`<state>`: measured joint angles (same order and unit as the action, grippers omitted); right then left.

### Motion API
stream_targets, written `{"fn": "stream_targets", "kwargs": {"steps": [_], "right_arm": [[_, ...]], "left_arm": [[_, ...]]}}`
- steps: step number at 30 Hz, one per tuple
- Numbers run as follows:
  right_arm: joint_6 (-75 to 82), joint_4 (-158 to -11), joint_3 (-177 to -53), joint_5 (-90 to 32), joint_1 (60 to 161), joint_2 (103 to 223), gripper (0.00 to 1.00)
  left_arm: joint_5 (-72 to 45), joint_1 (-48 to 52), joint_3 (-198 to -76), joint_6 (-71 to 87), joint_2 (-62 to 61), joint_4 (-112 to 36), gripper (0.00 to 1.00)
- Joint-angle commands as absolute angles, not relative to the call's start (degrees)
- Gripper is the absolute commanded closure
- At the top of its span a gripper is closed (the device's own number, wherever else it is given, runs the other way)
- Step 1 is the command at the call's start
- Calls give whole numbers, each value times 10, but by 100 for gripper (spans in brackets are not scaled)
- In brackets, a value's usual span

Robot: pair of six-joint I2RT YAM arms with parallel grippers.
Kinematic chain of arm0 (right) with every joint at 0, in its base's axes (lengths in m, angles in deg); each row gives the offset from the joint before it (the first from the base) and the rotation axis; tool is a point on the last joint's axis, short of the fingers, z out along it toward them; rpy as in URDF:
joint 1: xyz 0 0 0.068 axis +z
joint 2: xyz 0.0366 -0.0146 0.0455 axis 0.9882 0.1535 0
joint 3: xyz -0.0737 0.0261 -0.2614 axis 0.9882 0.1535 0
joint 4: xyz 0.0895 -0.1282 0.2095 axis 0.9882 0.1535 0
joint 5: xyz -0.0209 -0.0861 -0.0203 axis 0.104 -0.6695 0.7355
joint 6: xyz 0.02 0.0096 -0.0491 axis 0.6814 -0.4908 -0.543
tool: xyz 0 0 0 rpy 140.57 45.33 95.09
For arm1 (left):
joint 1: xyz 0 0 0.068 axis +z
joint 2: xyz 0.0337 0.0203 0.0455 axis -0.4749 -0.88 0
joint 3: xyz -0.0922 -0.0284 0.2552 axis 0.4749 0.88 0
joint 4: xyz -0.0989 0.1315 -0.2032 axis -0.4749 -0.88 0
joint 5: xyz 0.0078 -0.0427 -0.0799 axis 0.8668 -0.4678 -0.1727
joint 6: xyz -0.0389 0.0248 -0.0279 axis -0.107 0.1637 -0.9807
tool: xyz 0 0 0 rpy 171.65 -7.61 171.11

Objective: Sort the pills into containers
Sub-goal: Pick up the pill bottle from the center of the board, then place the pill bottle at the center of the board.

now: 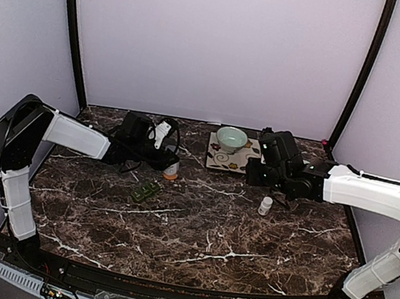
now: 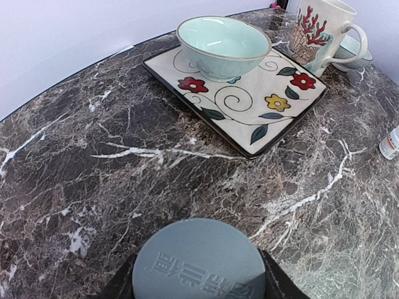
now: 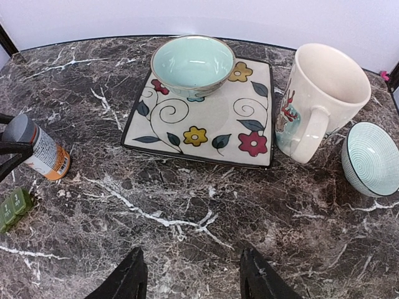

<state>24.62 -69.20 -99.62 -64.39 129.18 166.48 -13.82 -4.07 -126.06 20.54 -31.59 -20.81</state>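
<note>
Bottle (image 1: 171, 172) on table (image 1: 194, 233) just left of centre in overhead view, clamped near its top by left gripper (image 1: 168, 161), likely steadied for uncapping. Pill box (image 1: 146, 191) just near of bottle; lids unreadable.

Left wrist view: grey cap (image 2: 199, 258) wedged between fingers (image 2: 121, 288), bottle body hidden below.

Right wrist view: right gripper (image 3: 193, 280) half open and empty, facing plate (image 3: 218, 109). Same pill box (image 3: 12, 208) cut off at left edge. No pills discernible anywhere; presumably inside bottle.

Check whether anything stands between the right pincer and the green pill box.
Nothing visible does. Bare tabletop lies between the open right pincer and the green pill box. The amber bottle in the left pincer stands near the box, off that line.
</note>
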Motion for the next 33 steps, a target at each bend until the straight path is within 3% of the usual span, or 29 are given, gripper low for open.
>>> {"fn": "stream_targets", "kwargs": {"steps": [1, 8, 14, 33], "right_arm": [[246, -711, -1004, -650, 1296, 1663, 49], [252, -710, -993, -672, 1279, 1639, 49], [258, -710, -969, -676, 1244, 1600, 49], [286, -709, -886, -680, 1141, 1467, 49]], "left_arm": [[-161, -43, -1275, 215, -303, -208, 71], [-212, -65, -1284, 249, -270, -208, 75], [-221, -140, -1342, 297, -283, -242, 75], [-160, -252, -1662, 323, -526, -328, 77]]}}
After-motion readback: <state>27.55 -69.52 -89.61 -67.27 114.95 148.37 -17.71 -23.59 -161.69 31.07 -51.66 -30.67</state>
